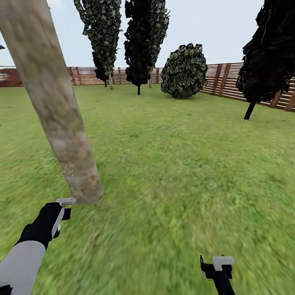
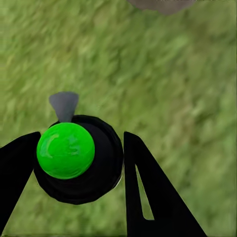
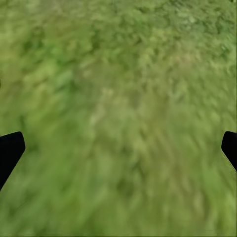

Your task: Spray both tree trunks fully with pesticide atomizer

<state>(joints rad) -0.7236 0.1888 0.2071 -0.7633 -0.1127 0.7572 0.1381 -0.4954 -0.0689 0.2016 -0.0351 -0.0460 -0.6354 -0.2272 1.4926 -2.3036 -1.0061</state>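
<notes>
- One mottled pale grey-brown tree trunk (image 1: 57, 110) is seen in the head view, leaning across the left of the picture, its foot set in the green lawn (image 1: 176, 172) just beyond the left gripper (image 1: 61, 213).
- A scatter of pale specks is seen low on that trunk, just above its foot; it may be spray, though this cannot be settled.
- The step in hand is judged to be the spraying of this first trunk, with the second tree not yet reached.
- In the left wrist view a round, near-black sprayer body with a bright green top (image 2: 79, 158) is held between the two black fingers (image 2: 148, 192) of the left gripper; this is taken to be the pesticide atomizer, though its cap shows green and not red.
- The left fingers are closed onto the bottle's sides, and a small grey nozzle (image 2: 64, 104) is pointed toward the top of the picture, on the trunk's side.
- For the next move, the nozzle would need to be raised and aimed along the trunk, since much of the bark higher up looks uncovered.
- At the lower right of the head view the right gripper (image 1: 217, 264) hangs over bare grass; in the right wrist view its fingers (image 3: 10, 150) are spread wide, nothing being held or touched.
</notes>
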